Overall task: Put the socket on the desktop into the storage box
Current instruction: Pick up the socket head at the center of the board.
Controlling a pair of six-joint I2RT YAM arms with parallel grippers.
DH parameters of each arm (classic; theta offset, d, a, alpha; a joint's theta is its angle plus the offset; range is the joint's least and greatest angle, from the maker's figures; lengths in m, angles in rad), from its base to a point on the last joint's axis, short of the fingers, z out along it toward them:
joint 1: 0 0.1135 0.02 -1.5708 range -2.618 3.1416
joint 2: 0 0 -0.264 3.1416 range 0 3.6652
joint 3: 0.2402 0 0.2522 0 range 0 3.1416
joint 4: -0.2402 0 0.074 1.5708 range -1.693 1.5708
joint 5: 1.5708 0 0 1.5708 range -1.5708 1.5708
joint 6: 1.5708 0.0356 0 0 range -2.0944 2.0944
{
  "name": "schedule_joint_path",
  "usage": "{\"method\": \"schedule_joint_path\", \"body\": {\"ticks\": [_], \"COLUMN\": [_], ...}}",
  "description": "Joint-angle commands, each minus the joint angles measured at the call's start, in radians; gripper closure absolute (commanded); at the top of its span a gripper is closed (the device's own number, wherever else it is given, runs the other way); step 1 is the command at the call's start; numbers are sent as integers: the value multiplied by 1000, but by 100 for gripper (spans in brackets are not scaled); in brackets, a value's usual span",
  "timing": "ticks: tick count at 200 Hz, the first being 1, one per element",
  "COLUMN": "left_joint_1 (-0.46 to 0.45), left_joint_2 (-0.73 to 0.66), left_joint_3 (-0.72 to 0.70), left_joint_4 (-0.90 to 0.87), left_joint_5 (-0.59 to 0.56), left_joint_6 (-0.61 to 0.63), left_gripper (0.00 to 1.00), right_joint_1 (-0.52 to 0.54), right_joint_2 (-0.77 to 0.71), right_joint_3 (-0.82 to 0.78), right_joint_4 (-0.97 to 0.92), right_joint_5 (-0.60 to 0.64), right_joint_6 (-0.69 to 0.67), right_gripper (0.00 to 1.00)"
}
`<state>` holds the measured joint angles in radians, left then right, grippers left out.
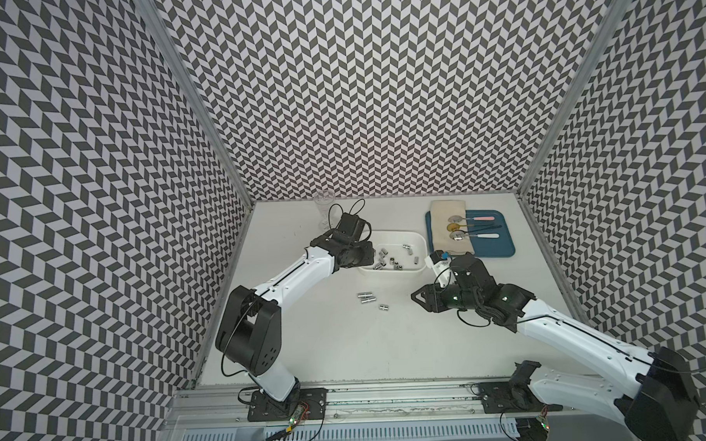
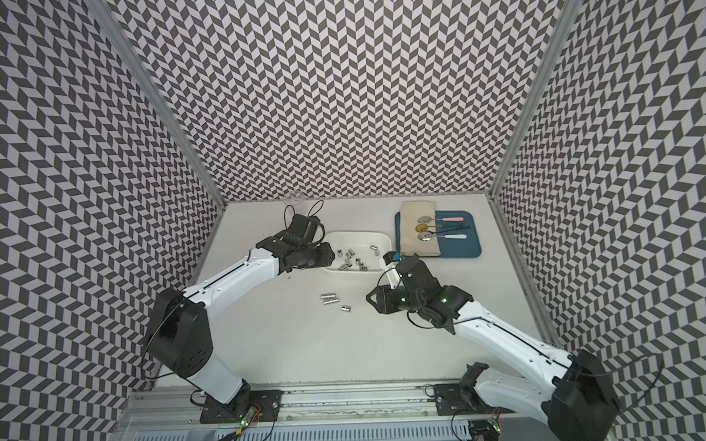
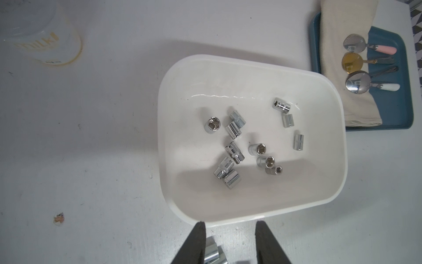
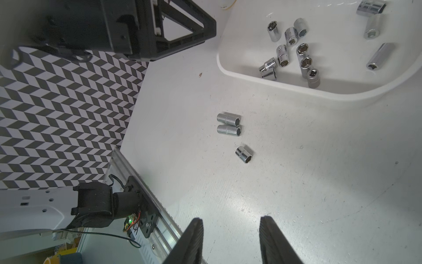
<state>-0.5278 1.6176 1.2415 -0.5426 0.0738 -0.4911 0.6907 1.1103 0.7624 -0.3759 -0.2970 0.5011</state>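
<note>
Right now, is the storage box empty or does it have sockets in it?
Not empty. About a dozen sockets lie loose inside the storage box; three more sit outside on the table.

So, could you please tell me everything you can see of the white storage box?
The storage box is a shallow white tub of glossy plastic, rectangular with rounded corners, lying flat on the table beside the blue tray, not touching it. Twelve chrome sockets sit loose inside. The left pincer, part open and empty, hangs by one short end.
</note>
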Motion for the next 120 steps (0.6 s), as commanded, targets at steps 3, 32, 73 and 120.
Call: {"method": "schedule_joint_path", "body": {"ticks": [3, 32, 73, 120], "left_joint_1": [12, 30, 70, 127], "left_joint_2": [-95, -216, -400, -573], "left_joint_3": [-69, -191, -375, -532], "left_joint_4": [39, 57, 69, 48], "left_joint_5": [34, 67, 103, 155], "left_joint_6": [-15, -38, -78, -116], "left_gripper": [60, 57, 57, 55], "right_joint_1": [4, 12, 34, 57], "right_joint_2": [25, 63, 161, 289], "right_joint_3": [36, 64, 130, 242], "right_joint_4": [8, -2, -23, -69], "right_joint_5": [1, 4, 11, 31], "right_joint_6": [-47, -83, -149, -224], "right_gripper": [55, 54, 54, 54]}}
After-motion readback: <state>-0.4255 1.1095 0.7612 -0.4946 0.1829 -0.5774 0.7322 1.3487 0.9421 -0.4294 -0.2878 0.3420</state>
